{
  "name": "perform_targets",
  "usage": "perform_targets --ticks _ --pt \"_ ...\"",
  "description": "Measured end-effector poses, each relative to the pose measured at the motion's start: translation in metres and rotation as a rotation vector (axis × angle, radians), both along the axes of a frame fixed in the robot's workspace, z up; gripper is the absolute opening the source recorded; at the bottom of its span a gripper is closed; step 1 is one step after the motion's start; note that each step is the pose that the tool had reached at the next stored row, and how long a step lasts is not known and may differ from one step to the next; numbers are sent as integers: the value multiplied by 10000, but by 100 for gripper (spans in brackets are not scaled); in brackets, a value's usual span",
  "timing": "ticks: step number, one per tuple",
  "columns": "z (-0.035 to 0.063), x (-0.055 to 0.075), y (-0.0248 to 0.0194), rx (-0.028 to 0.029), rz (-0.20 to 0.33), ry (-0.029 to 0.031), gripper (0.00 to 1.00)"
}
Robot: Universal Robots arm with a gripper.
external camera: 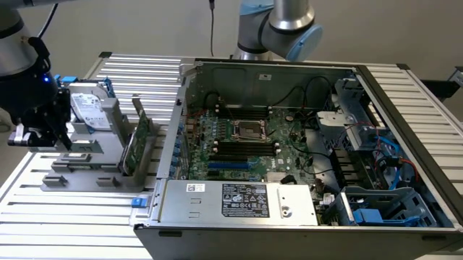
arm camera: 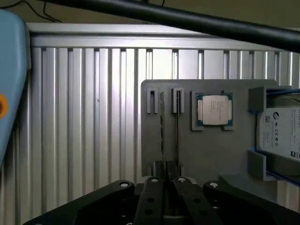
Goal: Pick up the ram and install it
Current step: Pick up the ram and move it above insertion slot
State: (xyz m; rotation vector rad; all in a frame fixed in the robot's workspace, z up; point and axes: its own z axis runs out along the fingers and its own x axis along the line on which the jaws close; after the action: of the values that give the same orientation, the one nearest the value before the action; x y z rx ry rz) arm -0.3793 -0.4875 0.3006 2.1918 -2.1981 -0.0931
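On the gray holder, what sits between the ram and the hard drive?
A square processor chip, set in the holder, lies between the ram and the hard drive, as the wrist view shows.

A plain, pale wall (external camera: 145, 27) closes the far side, softly and evenly lit. The counter (external camera: 72, 216) is silver metal, ribbed in long parallel slats, stretching left and right, catching a dull sheen
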Motion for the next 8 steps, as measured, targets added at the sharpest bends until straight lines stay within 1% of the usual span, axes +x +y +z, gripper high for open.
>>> perform_targets --ticks 8 --pt "344 135 113 0 -1 0 14"
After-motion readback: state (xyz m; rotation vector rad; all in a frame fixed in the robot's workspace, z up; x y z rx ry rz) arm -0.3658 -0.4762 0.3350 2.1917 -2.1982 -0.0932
